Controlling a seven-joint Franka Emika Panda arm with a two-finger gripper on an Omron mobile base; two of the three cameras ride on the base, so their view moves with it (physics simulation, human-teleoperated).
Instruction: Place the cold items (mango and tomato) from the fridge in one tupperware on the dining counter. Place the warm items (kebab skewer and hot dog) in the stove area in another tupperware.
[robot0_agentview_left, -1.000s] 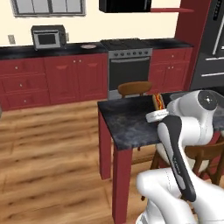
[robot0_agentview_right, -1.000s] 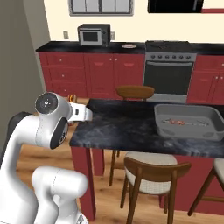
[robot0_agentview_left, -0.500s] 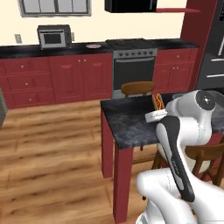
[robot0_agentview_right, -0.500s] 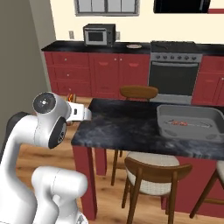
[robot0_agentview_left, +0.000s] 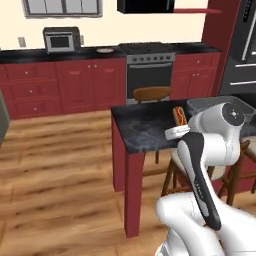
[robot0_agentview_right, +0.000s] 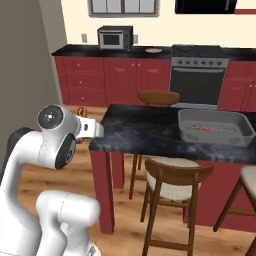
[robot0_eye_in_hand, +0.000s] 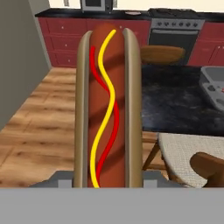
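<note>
A: Carrying the hot dog (robot0_eye_in_hand: 108, 105) in its tan bun, red and yellow sauce lines on top. The gripper (robot0_eye_in_hand: 108, 177) is part closed on the bun's lower end; the bun stands straight up out of the jaws in the hand view. Fingertips are visible on either side of the bun's base.

B: Where's the drop?

A: Landmark is the dark marbled dining counter (robot0_agentview_right: 150, 132). The grey rectangular tupperware (robot0_agentview_right: 216, 126) sits on the counter's far right end as the right base view sees it. Something thin and reddish lies inside, likely the kebab skewer (robot0_agentview_right: 210, 128), too small to confirm.

B: And the hot dog relative to the counter?

A: Off the counter's left edge, just beside that end, at about top height. In the left base view it shows (robot0_agentview_left: 179, 115) over the counter's far side, close to the tub.

B: How to do it well?

A: My read: come in above the counter top, not level with it, so the bun clears the edge. Cross the counter toward the tub. Tip the bun lengthwise along the tub's long side before release. Lower inside the walls, then let go, since a high drop may bounce it out or knock the skewer.

B: Risks?

A: The brown wooden stool (robot0_agentview_right: 171, 174) under the counter's front edge sits near the arm's path. Grip is on one end only, so the bun could pivot.
</note>
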